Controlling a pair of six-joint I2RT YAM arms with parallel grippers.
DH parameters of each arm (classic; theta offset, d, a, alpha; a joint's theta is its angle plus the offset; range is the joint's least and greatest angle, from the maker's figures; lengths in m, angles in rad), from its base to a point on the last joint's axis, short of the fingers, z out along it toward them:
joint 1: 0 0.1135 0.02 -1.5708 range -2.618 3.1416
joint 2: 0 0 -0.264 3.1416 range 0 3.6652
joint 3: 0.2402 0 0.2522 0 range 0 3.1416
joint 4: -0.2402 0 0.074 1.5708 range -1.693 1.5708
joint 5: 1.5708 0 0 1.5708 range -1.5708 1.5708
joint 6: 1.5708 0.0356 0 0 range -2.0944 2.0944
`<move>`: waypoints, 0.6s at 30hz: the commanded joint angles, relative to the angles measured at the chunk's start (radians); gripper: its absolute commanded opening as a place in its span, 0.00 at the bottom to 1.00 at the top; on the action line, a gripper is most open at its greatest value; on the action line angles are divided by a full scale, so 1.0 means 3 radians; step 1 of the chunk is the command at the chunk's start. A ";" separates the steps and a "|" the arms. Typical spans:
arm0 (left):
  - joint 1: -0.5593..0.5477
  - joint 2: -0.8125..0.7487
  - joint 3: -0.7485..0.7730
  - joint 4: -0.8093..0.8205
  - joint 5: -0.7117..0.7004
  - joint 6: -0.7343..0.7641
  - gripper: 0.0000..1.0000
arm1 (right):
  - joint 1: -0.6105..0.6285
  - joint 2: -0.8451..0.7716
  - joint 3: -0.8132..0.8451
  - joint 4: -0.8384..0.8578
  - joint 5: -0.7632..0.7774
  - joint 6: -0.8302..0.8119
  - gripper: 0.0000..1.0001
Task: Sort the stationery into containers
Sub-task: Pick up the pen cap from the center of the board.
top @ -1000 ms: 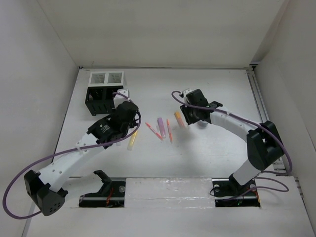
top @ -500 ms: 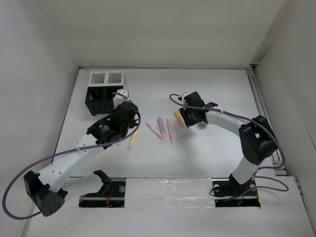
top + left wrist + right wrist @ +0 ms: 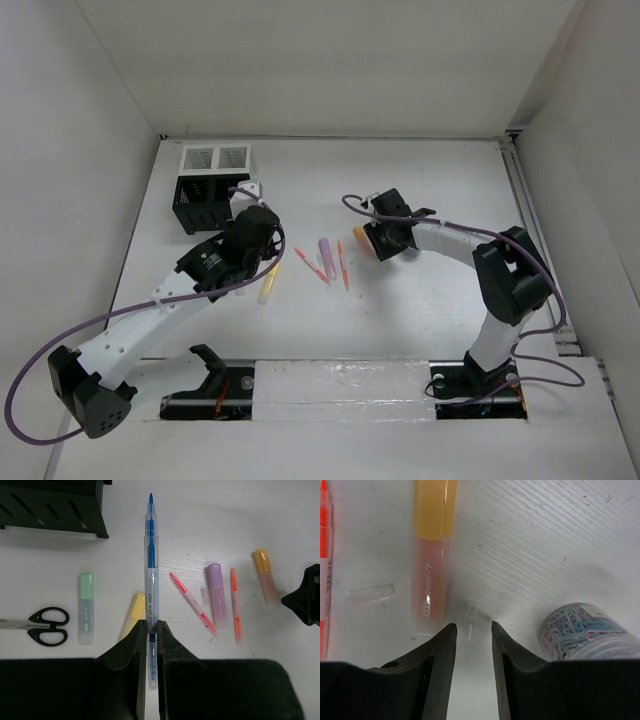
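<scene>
Plainly, the left gripper (image 3: pixel 149 630) is clamped on a blue highlighter pen (image 3: pixel 150 570) that sticks straight out ahead of its fingers, tip toward the near corner of the black mesh organiser (image 3: pixel 55 507), which stands ahead and to the left. On the table (image 3: pixel 200 520) left of the pen lie black-handled scissors (image 3: pixel 42 626), a green marker (image 3: pixel 86 607) and, just beside the pen, a yellow marker (image 3: pixel 134 611) partly hidden by a finger. To the right lie a red pen (image 3: pixel 192 602), a purple marker (image 3: pixel 217 600), an orange pen (image 3: pixel 235 605) and an orange marker (image 3: pixel 264 575), none touching. The right gripper (image 3: pixel 470 630) stands low with its fingers apart, empty. The orange marker lies just ahead of it, left in its wrist view, with a tub of paper clips (image 3: pixel 585 630) close on the other side. The white mesh organiser (image 3: pixel 217 158) sits behind the black one near the back wall; bare table stretches beyond the right gripper.
</scene>
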 commanded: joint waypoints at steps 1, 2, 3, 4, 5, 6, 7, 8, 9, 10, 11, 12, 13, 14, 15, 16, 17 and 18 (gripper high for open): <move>0.0011 -0.0064 -0.0024 0.0088 -0.0007 0.0044 0.00 | -0.0014 0.0033 0.0058 0.0117 -0.0022 0.0002 0.40; 0.0011 -0.0064 -0.0024 0.0088 -0.0007 0.0044 0.00 | -0.0014 0.0068 0.0058 0.0117 -0.0022 0.0002 0.40; 0.0011 -0.0064 -0.0024 0.0088 -0.0007 0.0044 0.00 | -0.0014 0.0069 0.0058 0.0117 -0.0022 0.0002 0.40; 0.0011 -0.0064 -0.0024 0.0088 -0.0007 0.0044 0.00 | -0.0014 0.0099 0.0058 0.0117 -0.0053 0.0002 0.40; 0.0011 -0.0064 -0.0024 0.0088 -0.0007 0.0044 0.00 | -0.0014 0.0099 0.0094 0.0117 -0.0053 0.0002 0.40; 0.0011 -0.0064 -0.0024 0.0088 0.0023 0.0044 0.00 | -0.0014 0.0130 0.0094 0.0117 -0.0053 -0.0028 0.40; 0.0011 -0.0064 -0.0024 0.0088 0.0024 0.0044 0.00 | -0.0014 0.0130 0.0094 0.0117 -0.0053 -0.0029 0.40; 0.0011 -0.0064 -0.0024 0.0088 0.0024 0.0044 0.00 | -0.0014 0.0130 0.0094 0.0117 -0.0053 -0.0029 0.40; 0.0011 -0.0064 -0.0024 0.0088 0.0024 0.0044 0.00 | -0.0014 0.0161 0.0125 0.0117 -0.0053 -0.0029 0.40; 0.0011 -0.0064 -0.0024 0.0088 0.0024 0.0044 0.00 | -0.0014 0.0161 0.0125 0.0117 -0.0053 -0.0029 0.40; 0.0011 -0.0064 -0.0024 0.0088 0.0024 0.0044 0.00 | -0.0014 0.0191 0.0125 0.0117 -0.0053 -0.0029 0.40; 0.0011 -0.0064 -0.0024 0.0088 0.0024 0.0044 0.00 | -0.0014 0.0191 0.0125 0.0117 -0.0053 -0.0029 0.40; 0.0011 -0.0064 -0.0024 0.0088 0.0024 0.0044 0.00 | -0.0014 0.0191 0.0125 0.0117 -0.0053 -0.0029 0.40; 0.0011 -0.0064 -0.0024 0.0088 0.0024 0.0044 0.00 | -0.0014 0.0227 0.0125 0.0117 -0.0053 -0.0029 0.40; 0.0011 -0.0064 -0.0024 0.0088 0.0024 0.0044 0.00 | -0.0014 0.0227 0.0125 0.0117 -0.0083 -0.0029 0.40; 0.0011 -0.0064 -0.0024 0.0088 0.0024 0.0044 0.00 | -0.0014 0.0227 0.0160 0.0117 -0.0084 -0.0029 0.39; 0.0011 -0.0064 -0.0024 0.0088 0.0024 0.0044 0.00 | -0.0014 0.0227 0.0161 0.0117 -0.0084 -0.0029 0.39; 0.0011 -0.0064 -0.0024 0.0088 0.0024 0.0044 0.00 | -0.0014 0.0227 0.0161 0.0117 -0.0084 -0.0029 0.39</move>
